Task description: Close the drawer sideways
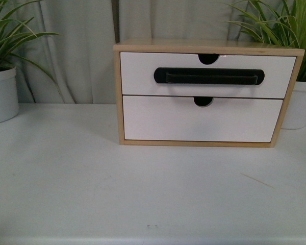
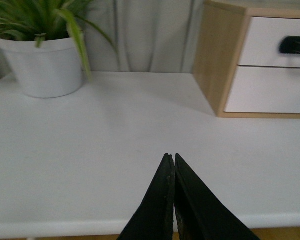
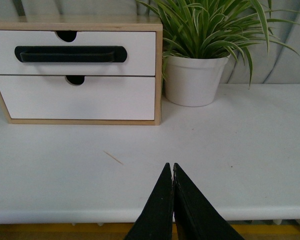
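The drawer [image 1: 208, 75] is the upper one in a small wooden cabinet [image 1: 117, 92]: white front, long black bar handle [image 1: 209, 76], half-round notch at its top edge. It looks pushed in, perhaps slightly proud.

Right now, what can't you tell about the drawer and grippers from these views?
- Drawer inside: hidden by its white front in all views.
- How far the drawer sticks out: unclear head-on in front view; left wrist view's edge cuts it off.
- Cabinet back: hidden by its own body.
- Left gripper and right gripper: shut tips only; absent from front view.
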### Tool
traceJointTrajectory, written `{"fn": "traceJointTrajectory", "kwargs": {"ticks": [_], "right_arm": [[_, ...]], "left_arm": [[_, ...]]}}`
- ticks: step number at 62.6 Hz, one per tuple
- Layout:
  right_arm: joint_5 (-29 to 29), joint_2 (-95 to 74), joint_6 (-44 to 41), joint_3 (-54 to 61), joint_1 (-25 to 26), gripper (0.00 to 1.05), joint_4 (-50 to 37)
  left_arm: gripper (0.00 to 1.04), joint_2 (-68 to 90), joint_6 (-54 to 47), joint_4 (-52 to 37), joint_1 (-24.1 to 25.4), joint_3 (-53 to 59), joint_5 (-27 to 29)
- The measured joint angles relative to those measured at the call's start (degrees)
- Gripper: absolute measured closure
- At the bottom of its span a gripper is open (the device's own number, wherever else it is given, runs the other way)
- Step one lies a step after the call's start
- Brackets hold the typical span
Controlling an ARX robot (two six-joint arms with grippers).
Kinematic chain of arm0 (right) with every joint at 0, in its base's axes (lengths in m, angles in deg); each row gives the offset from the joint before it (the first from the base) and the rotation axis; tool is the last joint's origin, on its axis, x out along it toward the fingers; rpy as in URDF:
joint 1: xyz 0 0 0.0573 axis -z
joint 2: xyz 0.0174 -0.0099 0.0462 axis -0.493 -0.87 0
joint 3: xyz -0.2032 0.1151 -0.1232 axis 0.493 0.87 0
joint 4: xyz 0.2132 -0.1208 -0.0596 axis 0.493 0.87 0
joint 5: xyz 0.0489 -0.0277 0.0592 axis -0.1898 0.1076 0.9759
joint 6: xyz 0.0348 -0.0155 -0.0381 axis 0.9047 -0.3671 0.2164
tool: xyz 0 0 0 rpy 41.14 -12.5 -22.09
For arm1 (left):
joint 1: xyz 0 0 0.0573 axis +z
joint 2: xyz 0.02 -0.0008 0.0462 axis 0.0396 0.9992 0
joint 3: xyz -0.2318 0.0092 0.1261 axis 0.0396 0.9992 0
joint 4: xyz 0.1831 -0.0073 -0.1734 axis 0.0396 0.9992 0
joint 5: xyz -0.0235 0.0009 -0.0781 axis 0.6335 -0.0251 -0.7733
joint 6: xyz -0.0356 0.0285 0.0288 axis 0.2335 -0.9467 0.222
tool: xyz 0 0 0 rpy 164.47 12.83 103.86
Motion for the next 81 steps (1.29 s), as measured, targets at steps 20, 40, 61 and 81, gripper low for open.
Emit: {"fn": "traceJointTrajectory", "kwargs": {"ticks": [20, 40, 61, 81], "right_arm": [[-0.1, 1.7, 0.2, 2.0, 0.0, 1.03, -0.3], [-0.1, 4.0, 0.2, 4.5, 0.0, 1.03, -0.7], [0.0, 4.0, 0.2, 4.5, 0.0, 0.97, -0.7], [-0.1, 4.0, 0.2, 4.5, 0.0, 0.35, -0.7]], "left_arm": [[1.01, -5.3, -0.2, 2.7, 0.6, 1.8, -0.5], [1.01, -16.9, -0.3, 14.7, 0.6, 1.8, -0.6], [0.89, -17.0, -0.2, 14.9, 0.6, 1.8, -0.5], [0.26, -17.0, -0.2, 14.9, 0.6, 1.8, -0.5]]}}
